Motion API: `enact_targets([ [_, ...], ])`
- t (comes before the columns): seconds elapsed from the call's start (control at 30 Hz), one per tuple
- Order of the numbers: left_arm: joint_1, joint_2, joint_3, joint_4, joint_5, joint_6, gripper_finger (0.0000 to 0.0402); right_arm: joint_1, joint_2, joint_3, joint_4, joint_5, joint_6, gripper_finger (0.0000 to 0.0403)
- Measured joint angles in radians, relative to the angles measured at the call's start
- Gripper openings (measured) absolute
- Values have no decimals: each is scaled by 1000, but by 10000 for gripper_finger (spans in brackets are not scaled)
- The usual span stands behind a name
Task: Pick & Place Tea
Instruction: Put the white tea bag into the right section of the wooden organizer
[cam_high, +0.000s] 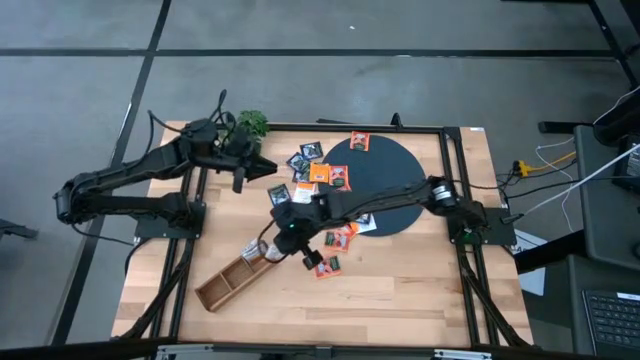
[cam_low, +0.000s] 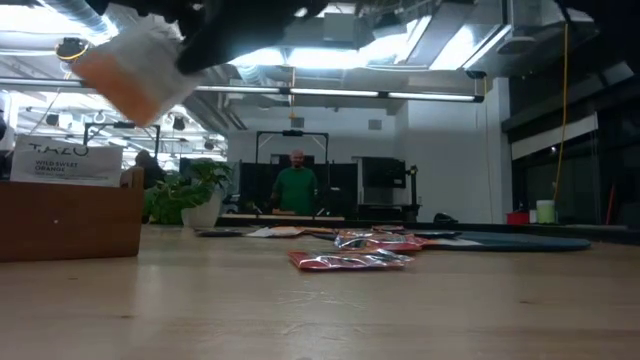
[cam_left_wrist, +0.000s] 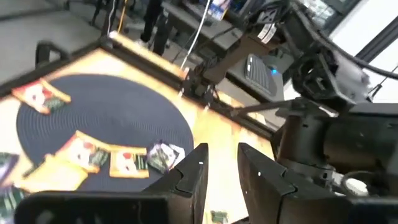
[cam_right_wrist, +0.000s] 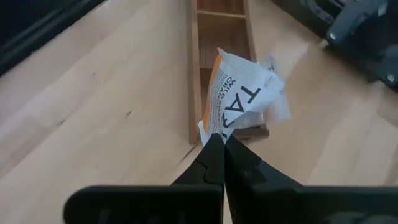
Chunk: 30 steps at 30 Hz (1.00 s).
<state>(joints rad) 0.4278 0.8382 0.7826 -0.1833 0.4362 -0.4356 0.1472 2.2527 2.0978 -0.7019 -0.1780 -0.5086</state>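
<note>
Orange-and-white sachet (cam_right_wrist: 239, 93), dark ribbed disc (cam_left_wrist: 106, 118), pale wooden tray (cam_right_wrist: 221, 25)

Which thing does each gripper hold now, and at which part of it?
The right gripper pinches a white-and-orange tea sachet by its lower edge, above the wooden tray. The left gripper holds nothing; its fingers stand apart.

A grey concrete floor (cam_high: 300, 80) crossed by dark seams surrounds the bench (cam_high: 400, 290). Beyond its far edge: a white wall (cam_low: 440, 160), long ceiling strip lights (cam_low: 330, 93) — bright — dark-framed desks (cam_low: 290, 215), and a person in a green shirt (cam_low: 296, 187) standing.
</note>
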Motion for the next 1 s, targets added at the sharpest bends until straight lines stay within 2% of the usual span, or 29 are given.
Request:
enact_targets([
  [0.2, 0, 1, 0, -50, -2, -27, 82, 6, 94, 124, -28, 22, -68, 0],
  [0.33, 0, 1, 0, -69, -46, -48, 82, 7, 146, 176, -24, 66, -97, 0],
  [0.5, 0, 2, 0, -92, -77, -58, 82, 6, 182, 191, -23, 118, -103, 0],
  [0.77, -12, 2, 0, -122, -59, -129, 82, 7, 182, 172, -14, 132, -103, 0],
  [0.93, -86, 2, 0, -212, -60, -58, 75, 6, 178, 172, -57, 120, -89, 0],
  [1.0, -128, 2, 0, -246, -93, -38, 70, -5, 167, 172, -96, 43, -66, 0],
])
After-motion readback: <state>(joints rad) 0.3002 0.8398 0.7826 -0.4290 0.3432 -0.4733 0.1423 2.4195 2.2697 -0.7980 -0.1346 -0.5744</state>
